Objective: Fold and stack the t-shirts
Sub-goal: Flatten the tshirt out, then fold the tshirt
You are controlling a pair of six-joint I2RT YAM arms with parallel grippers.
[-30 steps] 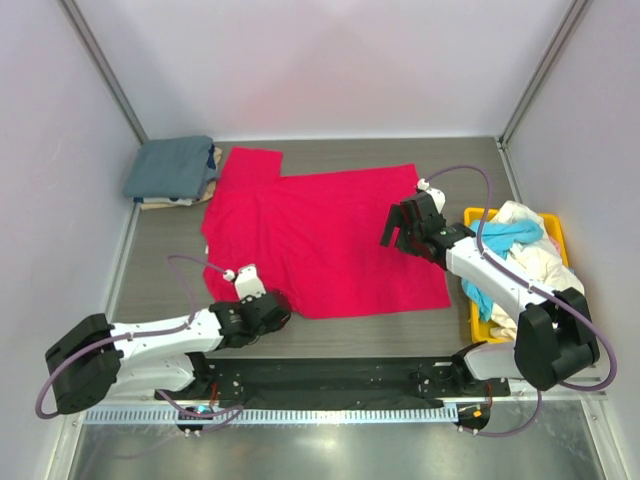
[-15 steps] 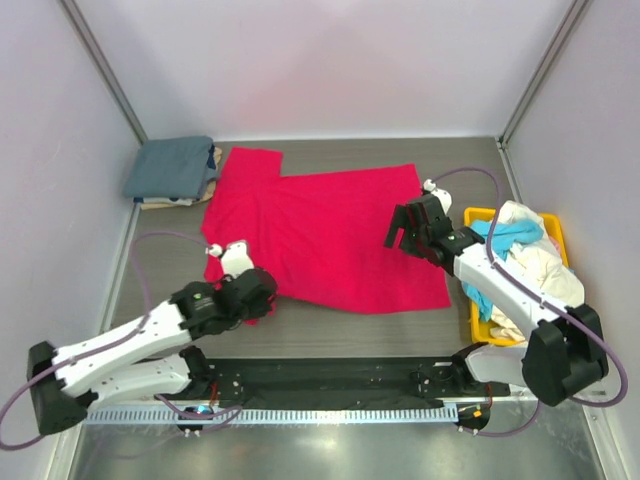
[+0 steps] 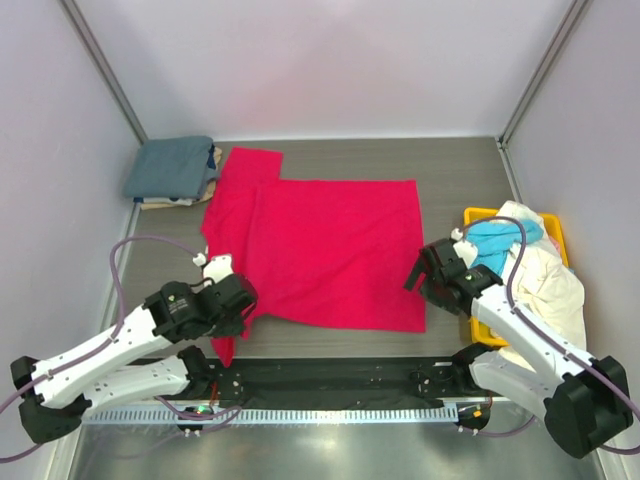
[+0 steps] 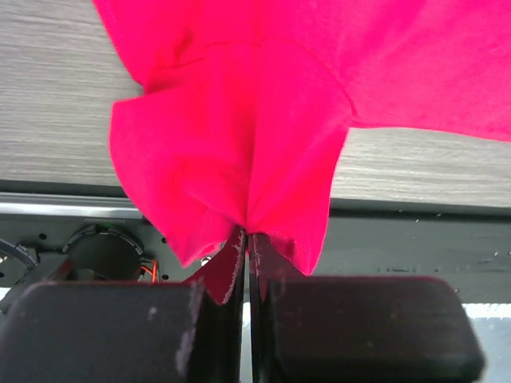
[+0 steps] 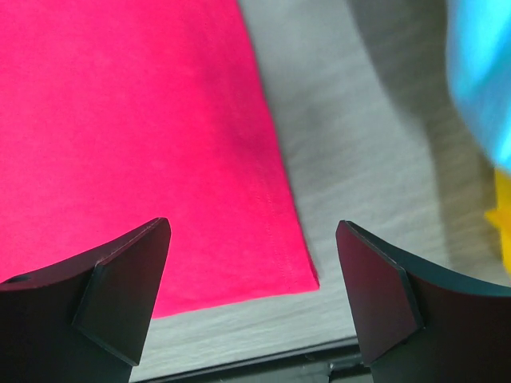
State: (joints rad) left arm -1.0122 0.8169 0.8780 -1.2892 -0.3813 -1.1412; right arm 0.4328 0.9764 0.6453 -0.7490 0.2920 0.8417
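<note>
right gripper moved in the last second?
Yes. The right gripper has moved down the frame, toward the near side: from level with the far end of the yellow bin to the near right corner of the red shirt.

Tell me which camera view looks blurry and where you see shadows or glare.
Top external: sharp, evenly lit, no harsh glare; the red shirt casts a faint pink tint on the back wall. Left wrist: shirt crisp, its folds shaded. Right wrist: cyan cloth at the right edge is blurred, a soft shadow beside it on the table.
</note>
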